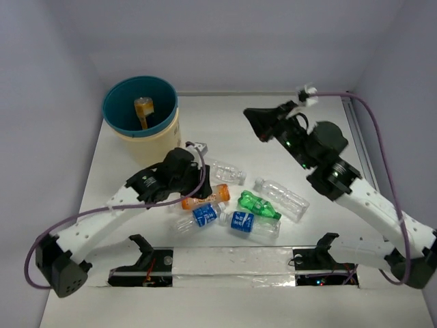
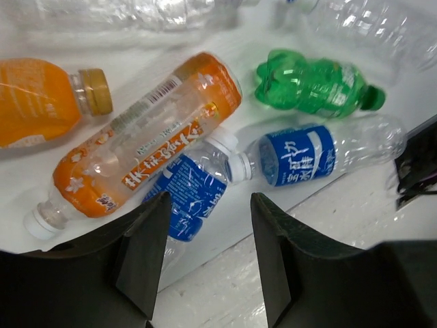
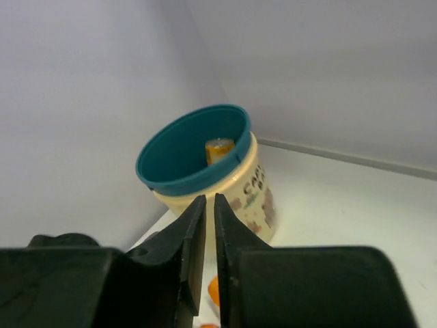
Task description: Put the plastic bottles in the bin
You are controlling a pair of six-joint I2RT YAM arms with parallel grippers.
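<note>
The left arm's jaws [image 2: 210, 212] are spread with nothing between them, hanging low over the heap of bottles in the middle of the desk [image 1: 225, 123]. The right arm's jaws [image 3: 209, 201] are pressed almost together on nothing, held high and well apart from the heap, looking across at the bin [image 1: 147, 145] in the far left corner. One orange bottle [image 1: 143, 109] stands inside the bin; the rest are on the desk.

Directly below the left jaws lies a blue-labelled bottle [image 2: 188, 188], on its side. Seen from the wrist, its long axis runs on a slant, cap end away from the arm and to the right, so it sits skewed to the gap and not square across it. An orange-labelled bottle [image 2: 147, 143] lies touching it on the left-finger side, slanted much the same way. A second blue-labelled bottle [image 2: 307, 154] lies cap to cap with the first, off toward the right finger. The green bottle [image 2: 314, 85] is beyond that, and another orange one [image 2: 41, 99] is off to the left.

From where I stand, the left arm is plainly the nearer one and the blue-labelled bottle its likely pick. The neighbours are packed tight, so I'd expect the wrist to need a turn for the fingers to straddle the bottle's width. If it comes down as it is, a finger could land on the orange-labelled one.
</note>
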